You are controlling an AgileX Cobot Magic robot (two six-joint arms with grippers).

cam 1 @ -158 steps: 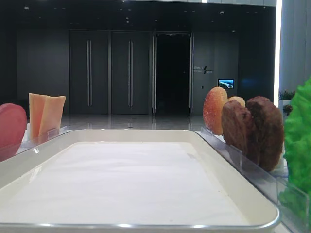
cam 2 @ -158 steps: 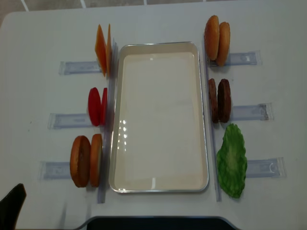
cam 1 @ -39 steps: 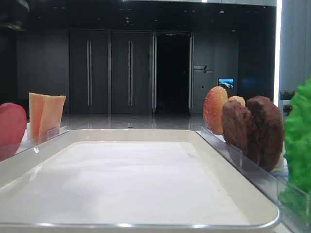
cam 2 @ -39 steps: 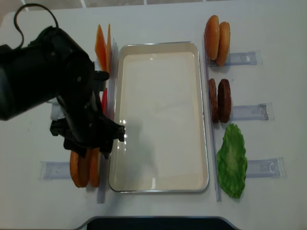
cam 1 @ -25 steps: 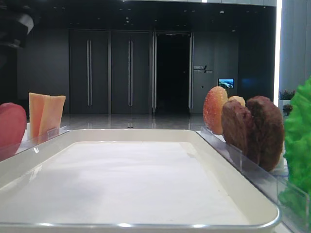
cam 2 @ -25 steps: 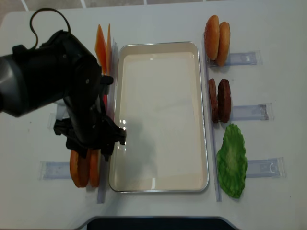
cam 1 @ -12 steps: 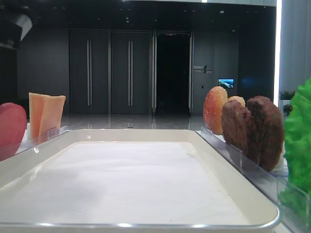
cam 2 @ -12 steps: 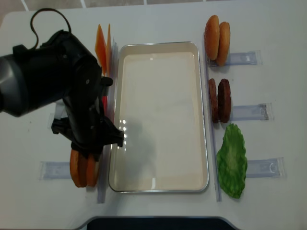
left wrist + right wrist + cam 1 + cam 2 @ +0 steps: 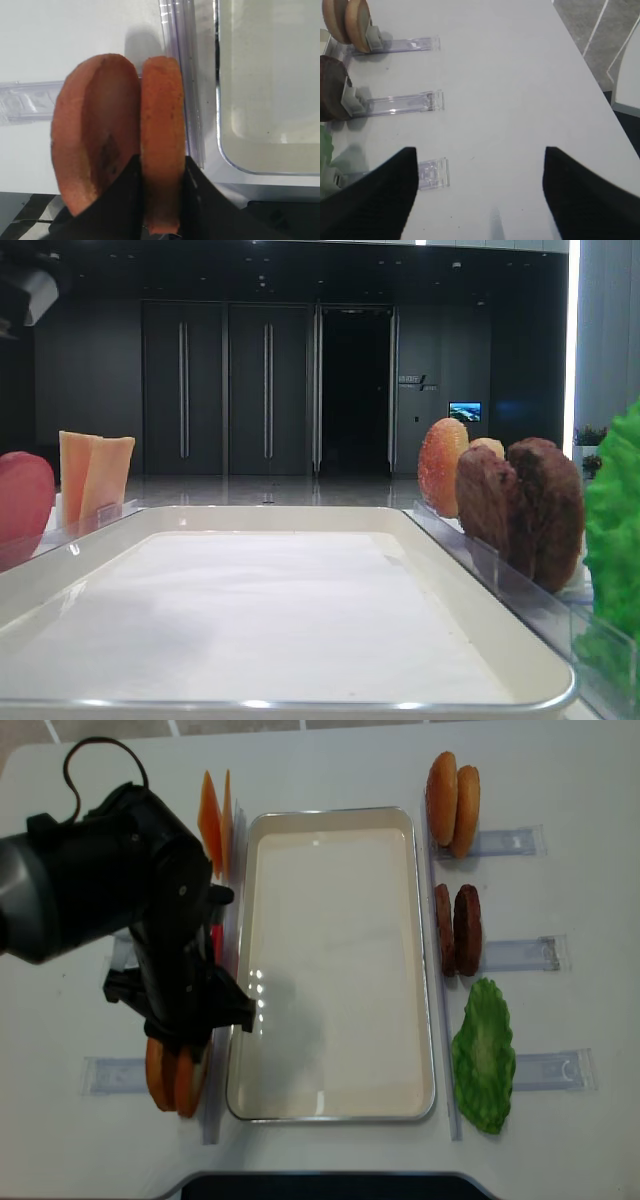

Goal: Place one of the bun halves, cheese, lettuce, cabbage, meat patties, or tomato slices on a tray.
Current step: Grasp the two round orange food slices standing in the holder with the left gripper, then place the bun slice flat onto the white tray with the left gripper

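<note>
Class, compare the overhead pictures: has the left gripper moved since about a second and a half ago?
Barely. The left gripper is still by the near table edge, alongside the fixed tray, and is now shut on the inner bun half.

The left arm [image 9: 110, 910] hangs over 2 bun halves [image 9: 172, 1082] beside the tray [image 9: 432, 1020].

The tray [image 9: 430, 960] lies central. At nine o'clock stand cheese [image 9: 209, 815], tomato slices [image 9: 22, 502] and bun halves [image 9: 122, 150]. At three o'clock stand buns [image 9: 452, 790], meat patties [image 9: 458, 930] and lettuce [image 9: 484, 1055].
</note>
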